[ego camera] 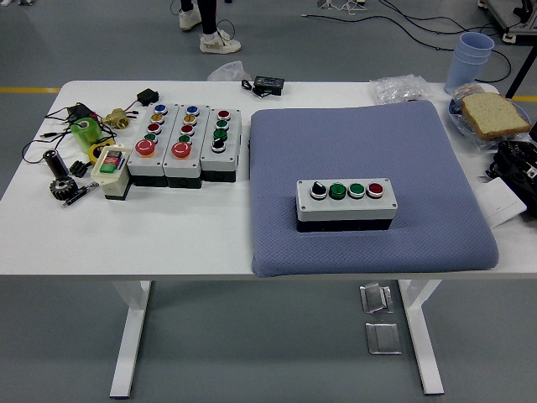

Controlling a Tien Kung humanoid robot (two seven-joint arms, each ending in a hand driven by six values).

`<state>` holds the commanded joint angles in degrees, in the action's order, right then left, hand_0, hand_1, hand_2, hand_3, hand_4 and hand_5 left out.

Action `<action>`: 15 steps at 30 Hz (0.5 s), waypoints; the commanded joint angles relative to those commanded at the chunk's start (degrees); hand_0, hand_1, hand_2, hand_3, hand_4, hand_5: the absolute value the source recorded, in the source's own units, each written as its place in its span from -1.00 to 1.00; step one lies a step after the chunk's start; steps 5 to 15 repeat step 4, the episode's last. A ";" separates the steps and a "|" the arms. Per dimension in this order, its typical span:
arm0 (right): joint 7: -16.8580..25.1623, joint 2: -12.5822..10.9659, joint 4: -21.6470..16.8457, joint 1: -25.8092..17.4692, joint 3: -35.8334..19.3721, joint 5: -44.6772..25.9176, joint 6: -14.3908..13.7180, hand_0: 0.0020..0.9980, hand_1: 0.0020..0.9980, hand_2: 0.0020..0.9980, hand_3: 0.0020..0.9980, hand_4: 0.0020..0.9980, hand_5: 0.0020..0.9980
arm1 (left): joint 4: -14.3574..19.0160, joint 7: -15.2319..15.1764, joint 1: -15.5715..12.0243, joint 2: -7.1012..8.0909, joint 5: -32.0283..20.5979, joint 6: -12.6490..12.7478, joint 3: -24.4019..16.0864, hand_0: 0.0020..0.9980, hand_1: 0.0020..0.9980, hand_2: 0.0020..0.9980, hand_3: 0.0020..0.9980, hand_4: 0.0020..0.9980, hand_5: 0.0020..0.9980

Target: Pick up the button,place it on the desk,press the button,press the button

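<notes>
A grey button box sits on the blue pad right of the table's middle. It carries a black knob, two green buttons and a red button in a row. My right hand is black and shows only partly at the right edge, right of the pad and well apart from the box. Three more button boxes stand side by side at the left of the table. My left arm is out of view.
Small parts, cables, a green roll and a small switch box lie at the far left. Blue cups, a sandwich and a plastic bag are at the back right. A person's feet show beyond the table.
</notes>
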<state>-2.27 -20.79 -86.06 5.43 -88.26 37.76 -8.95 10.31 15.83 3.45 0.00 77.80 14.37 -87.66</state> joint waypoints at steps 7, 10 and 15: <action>0.06 0.17 -0.05 0.26 -0.14 -0.07 -0.08 0.72 0.69 0.79 0.59 0.55 -0.06 | 0.00 -0.05 0.10 0.00 -0.12 0.09 -0.24 0.06 -0.16 -0.17 -0.15 -0.49 -0.02; 0.06 0.17 -0.05 0.26 -0.14 -0.07 -0.08 0.72 0.69 0.79 0.59 0.55 -0.06 | 0.00 -0.05 0.10 0.00 -0.12 0.09 -0.24 0.06 -0.16 -0.17 -0.15 -0.49 -0.02; 0.06 0.17 -0.05 0.26 -0.14 -0.07 -0.08 0.72 0.69 0.79 0.59 0.55 -0.06 | 0.00 -0.05 0.10 0.00 -0.12 0.09 -0.24 0.06 -0.16 -0.17 -0.15 -0.49 -0.02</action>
